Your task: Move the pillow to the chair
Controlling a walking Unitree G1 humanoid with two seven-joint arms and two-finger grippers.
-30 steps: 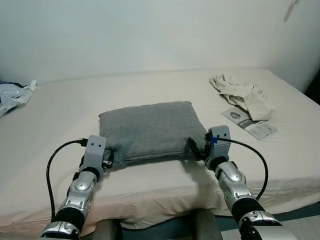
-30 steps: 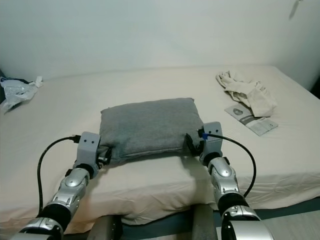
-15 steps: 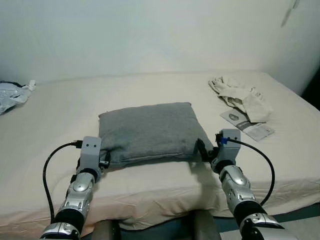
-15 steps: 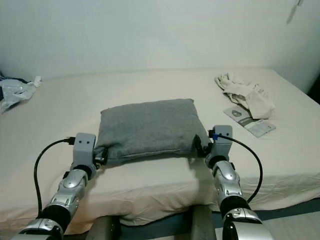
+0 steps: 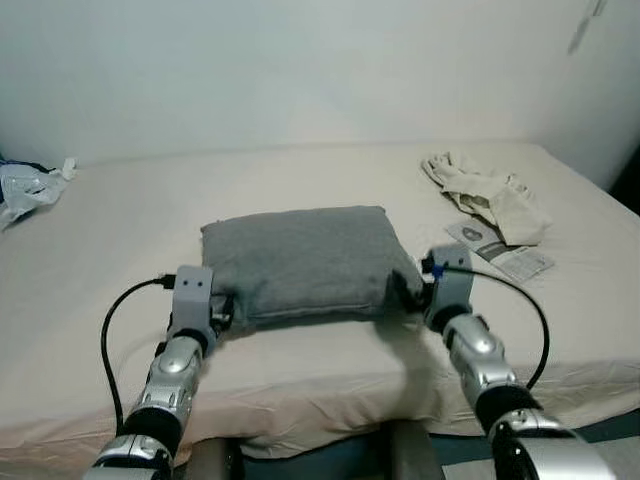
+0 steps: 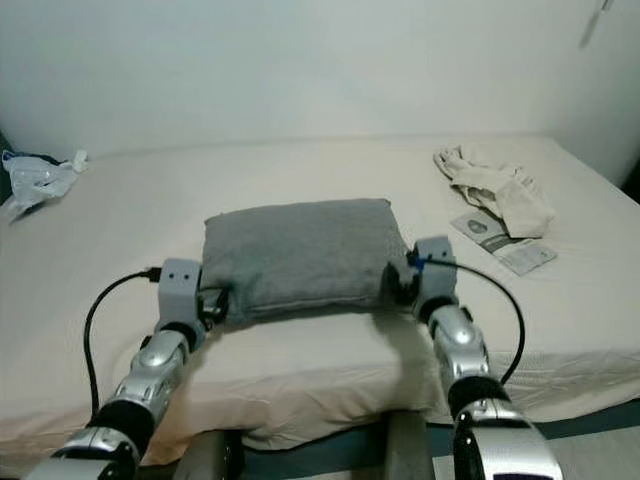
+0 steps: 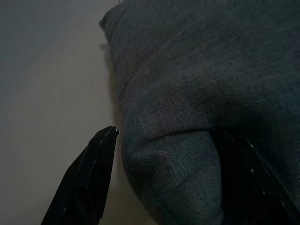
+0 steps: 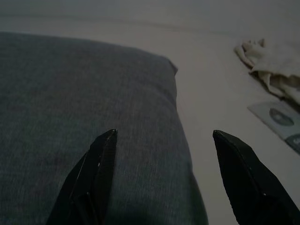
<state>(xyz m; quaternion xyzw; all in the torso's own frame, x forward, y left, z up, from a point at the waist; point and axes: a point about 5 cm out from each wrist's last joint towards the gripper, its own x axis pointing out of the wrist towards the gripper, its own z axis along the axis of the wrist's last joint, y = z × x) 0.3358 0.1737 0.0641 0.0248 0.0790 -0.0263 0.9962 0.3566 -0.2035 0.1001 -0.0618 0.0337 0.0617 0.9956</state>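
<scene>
Left eye view: a grey pillow (image 5: 305, 262) is seen lying flat on the cream bed (image 5: 130, 230), close to the near edge and roughly midway across it. The left claw (image 5: 222, 312) is placed at the pillow's near left corner; in the left wrist view its fingers (image 7: 89, 176) are spread wide with that corner lying between them, one finger pressed into the fabric, but no closure is made. The right claw (image 5: 413, 290) is placed at the near right corner; in the right wrist view its fingers (image 8: 96, 171) are held wide apart over the pillow's right edge, and no grip is shown.

The pillow is judged soft, light and compressible, with a woven cover that should offer fair friction. Sagging in the middle is to be expected if it is lifted by the corners alone, so a hold on the two near corners or side edges, with a good bite of filling taken in, is advised. A shallow pinch of cover only is judged liable to slip.

No containers are observed. A crumpled pale cloth (image 5: 487, 195) and a printed leaflet (image 5: 498, 252) are noted on the bed at the right, well apart from the pillow, and a crumpled bag (image 5: 25, 187) at the far left. The chair cannot be located.
</scene>
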